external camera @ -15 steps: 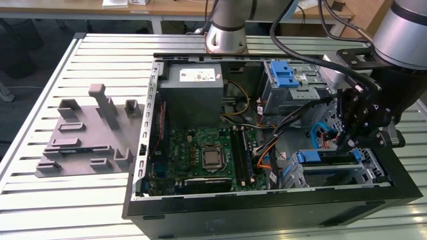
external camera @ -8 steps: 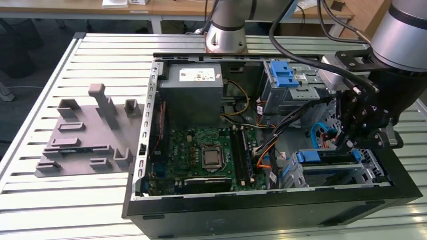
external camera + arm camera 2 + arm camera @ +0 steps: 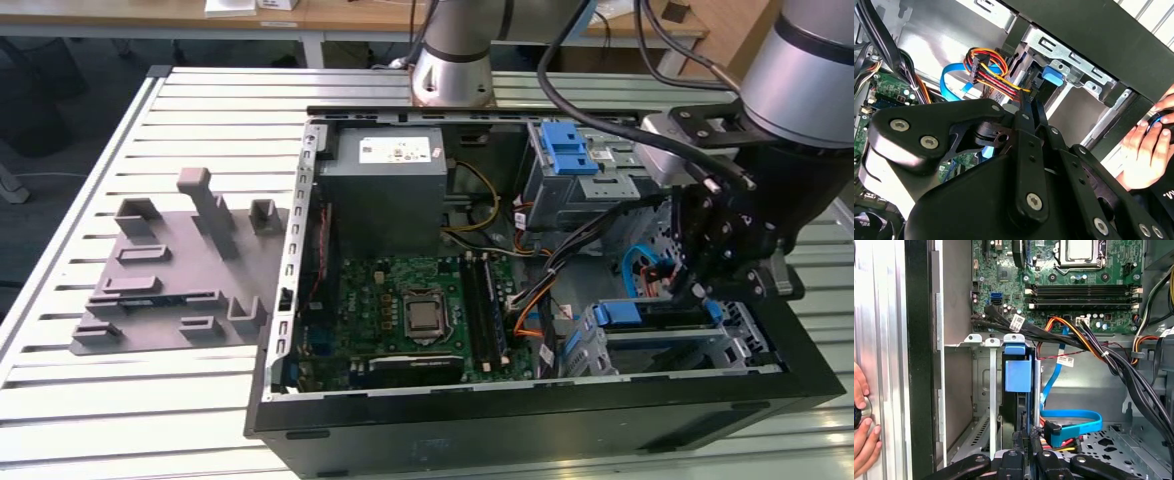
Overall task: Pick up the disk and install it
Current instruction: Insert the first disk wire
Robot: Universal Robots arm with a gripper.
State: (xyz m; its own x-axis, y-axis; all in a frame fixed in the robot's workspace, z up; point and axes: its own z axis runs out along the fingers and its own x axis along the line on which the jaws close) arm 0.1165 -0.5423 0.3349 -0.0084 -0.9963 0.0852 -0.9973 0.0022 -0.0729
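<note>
The disk (image 3: 1017,405) stands on edge in a slot of the lower drive bay, its blue carrier tab (image 3: 1018,372) toward the motherboard. In the exterior view the disk's blue frame (image 3: 654,315) lies in the bay at the case's front right corner. My gripper (image 3: 1029,432) is inside the case right at the disk's other end, fingers drawn together. Their tips (image 3: 1030,100) point at the blue tab (image 3: 1051,77). Whether they clamp the disk's edge or just touch it is unclear. In the exterior view the black gripper (image 3: 701,295) hangs just above the bay.
An open black PC case (image 3: 534,420) lies on a slatted table. Inside are a motherboard (image 3: 414,310), grey power supply (image 3: 387,185), a blue-latched upper drive cage (image 3: 581,160) and loose cables (image 3: 1074,420). A grey fixture (image 3: 167,270) sits on the exterior view's left. A person's hand (image 3: 1149,145) rests outside the case wall.
</note>
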